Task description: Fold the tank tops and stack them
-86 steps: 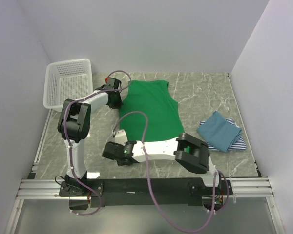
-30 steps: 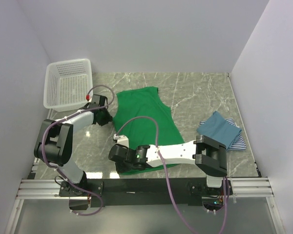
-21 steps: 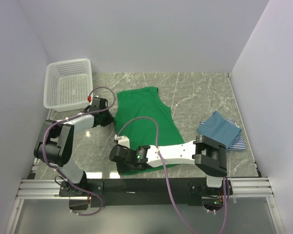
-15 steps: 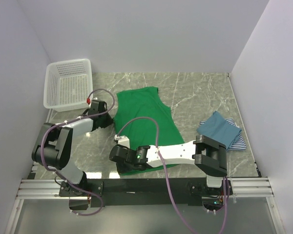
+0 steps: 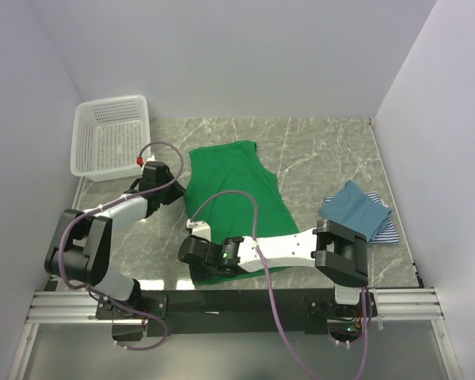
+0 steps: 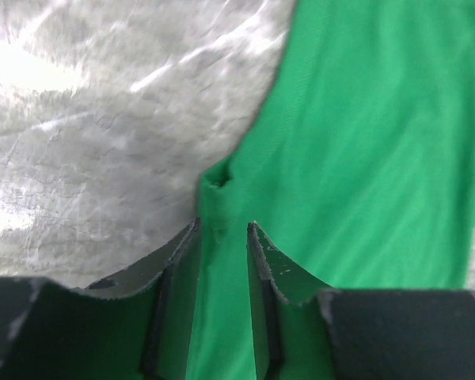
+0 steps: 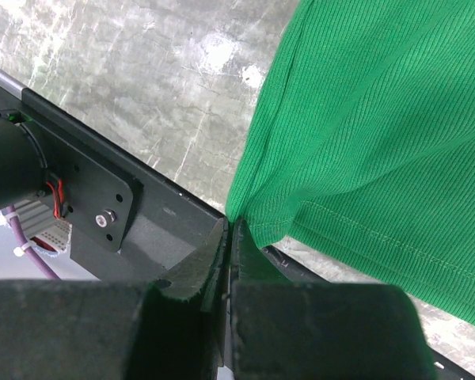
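The left gripper is seen part open over a narrow strip of cloth: its two fingers stand a little apart with the edge of the green tank top between them, not yet gripped, and a small pucker is raised in the fabric just ahead of the tips. The right gripper is pressed tight, with the near left corner of the same top, just above the stitched hem, pinched between its jaws close to the black rail at the table's front. Between the two grippers the garment lies flat along its left side, neck end towards the far wall. Compared with nearly three seconds ago, the top has been drawn nearer and slightly leftward, so that its hem now lies at the near edge of the table; over the last second it has hardly shifted, while the left arm's elbow has been lowered outward. The drag is therefore judged finished and the cloth laid ready for its first fold. Well apart on the right, the teal top is already folded and rests on the striped top. The white basket stands at the far left.
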Tool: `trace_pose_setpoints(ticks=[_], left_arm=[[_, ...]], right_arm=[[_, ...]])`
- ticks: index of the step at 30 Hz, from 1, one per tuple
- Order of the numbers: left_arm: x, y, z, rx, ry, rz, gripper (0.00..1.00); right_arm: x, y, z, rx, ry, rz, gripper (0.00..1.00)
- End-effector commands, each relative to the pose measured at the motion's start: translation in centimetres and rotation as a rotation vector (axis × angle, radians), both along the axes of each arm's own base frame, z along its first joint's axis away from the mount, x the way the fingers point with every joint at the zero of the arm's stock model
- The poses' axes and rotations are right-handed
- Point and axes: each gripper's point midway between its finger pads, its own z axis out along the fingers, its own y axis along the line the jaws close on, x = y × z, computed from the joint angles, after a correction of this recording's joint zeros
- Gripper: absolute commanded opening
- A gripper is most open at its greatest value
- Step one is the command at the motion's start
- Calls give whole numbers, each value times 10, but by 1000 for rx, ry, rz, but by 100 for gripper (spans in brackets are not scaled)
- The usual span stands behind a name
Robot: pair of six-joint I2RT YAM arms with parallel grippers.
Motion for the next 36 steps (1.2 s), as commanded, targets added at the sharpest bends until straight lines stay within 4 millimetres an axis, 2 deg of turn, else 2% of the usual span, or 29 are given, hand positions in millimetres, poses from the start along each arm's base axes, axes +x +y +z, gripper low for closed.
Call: trace_pose_setpoints(ticks=[1, 9, 10, 11, 12, 14, 18, 19, 20, 22, 25, 30, 33, 35, 36], left_arm=[[6, -8, -9, 1, 10, -41, 35], [8, -9, -47, 31, 82, -54, 33], [9, -9, -49, 33, 88, -52, 29], [7, -9, -52, 37, 106, -52, 21], [9, -7, -55, 40, 119, -35, 16], [10, 2, -58, 78, 137, 7, 7], [20, 12, -51, 125, 142, 64, 1], [21, 14, -49, 131, 143, 73, 1], [26, 18, -43, 147, 131, 94, 0], [24, 23, -41, 172, 150, 110, 1], [25, 35, -34, 205, 162, 157, 1], [29, 47, -18, 231, 159, 196, 0], [32, 46, -11, 231, 159, 196, 1], [34, 45, -6, 226, 160, 198, 1], [35, 44, -4, 226, 159, 201, 1]], right_arm=[[7, 4, 9, 26, -25, -25, 0], [8, 6, 6, 17, -24, -28, 0], [8, 6, 5, 15, -20, -28, 0], [8, 8, 5, 17, -22, -28, 0], [8, 7, 4, 14, -19, -31, 0], [7, 10, 5, 23, -14, -28, 0], [3, 24, 6, 57, 9, -8, 0], [4, 25, 1, 46, 11, -5, 0], [2, 30, 4, 54, 16, 4, 0], [2, 34, 6, 68, 19, 13, 0], [2, 42, 21, 96, 14, 31, 0], [7, 34, 35, 120, -6, 19, 0], [13, 23, 47, 151, -15, -2, 0], [16, 14, 43, 144, -15, -15, 0], [18, 11, 50, 157, -24, -22, 0]])
